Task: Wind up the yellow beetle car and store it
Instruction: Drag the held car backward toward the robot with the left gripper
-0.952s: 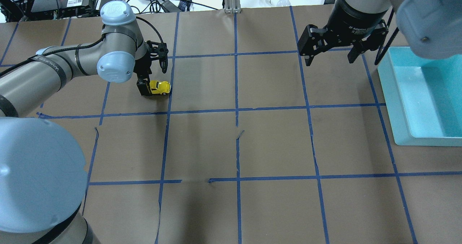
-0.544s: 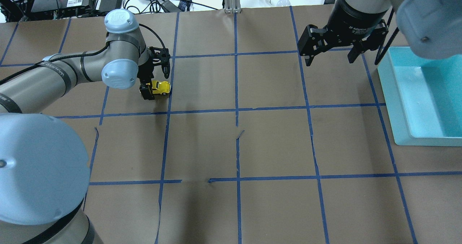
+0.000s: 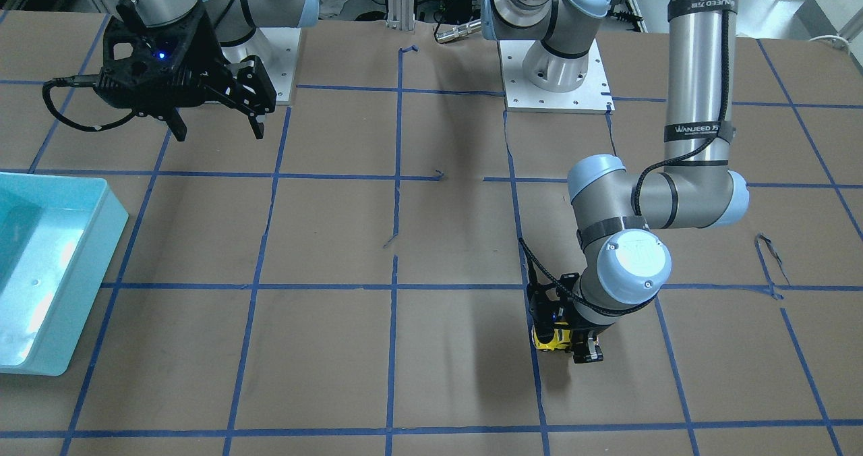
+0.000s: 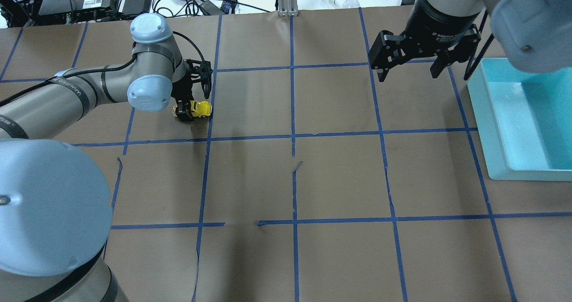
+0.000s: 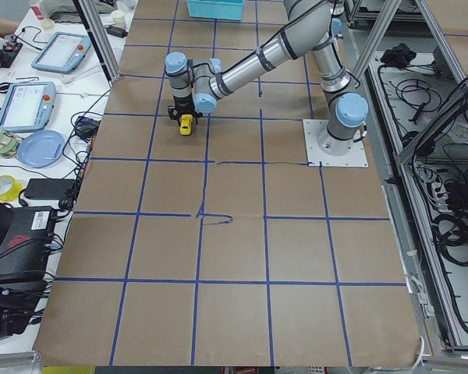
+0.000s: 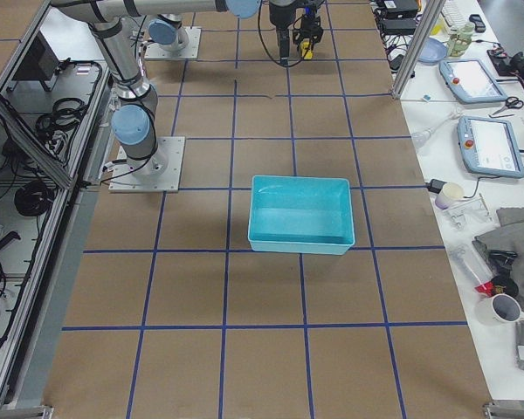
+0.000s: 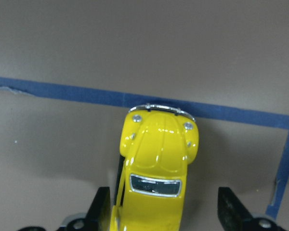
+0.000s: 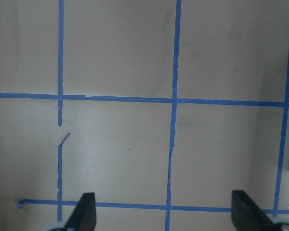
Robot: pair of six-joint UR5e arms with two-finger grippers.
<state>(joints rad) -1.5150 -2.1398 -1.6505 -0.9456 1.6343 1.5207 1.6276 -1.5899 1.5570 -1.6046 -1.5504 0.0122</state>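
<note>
Yellow and glossy, the yellow beetle car (image 7: 159,166) stands on its wheels on the brown paper that covers the table (image 4: 339,181). It is in the robot's left half, in the second row of squares from the far edge in the overhead view. Its rounded nose with the chrome bumper touches a strip of blue tape (image 7: 53,89), and the wrist camera looks down on its hood and windscreen.

Around the car hangs the left gripper (image 7: 164,192), pointing straight down at the table. Its two black fingers (image 7: 101,207) are spread, one on each side of the car's body. On one side bare paper shows between finger and car. On the other side the gap is thin and dark, and I cannot tell whether they touch. The left arm reaches out low over the paper, with its wrist bent above the car.

Well apart from the car, on the other half of the table, the right gripper (image 4: 409,75) hangs in the air with its fingers spread wide and nothing between them. Below it lie only paper and tape lines. Just beside it, on the table's right half, sits a light blue tub (image 4: 491,127), flat on the paper, with nothing visible in it.
</note>
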